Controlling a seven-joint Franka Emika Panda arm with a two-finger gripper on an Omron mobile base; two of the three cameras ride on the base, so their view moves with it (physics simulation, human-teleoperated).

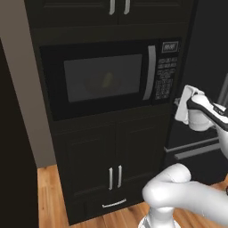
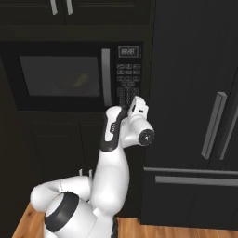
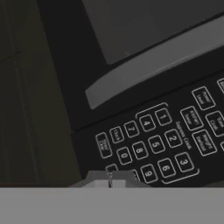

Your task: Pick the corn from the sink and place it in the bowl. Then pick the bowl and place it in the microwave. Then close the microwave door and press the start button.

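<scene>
The arm [image 2: 111, 167] is glossy white, built of thick rounded tube segments that swell into bulbous joints, with a black band wrapping the forearm just behind the hand and a dark grey ring around the domed joint lowest on the arm. Beside the hand, the wrist [image 2: 145, 135] ends in a round dark cap with a small white mark at its centre. The gripper [image 3: 109, 180] tips look like pale grey blocks, though they are barely visible
</scene>
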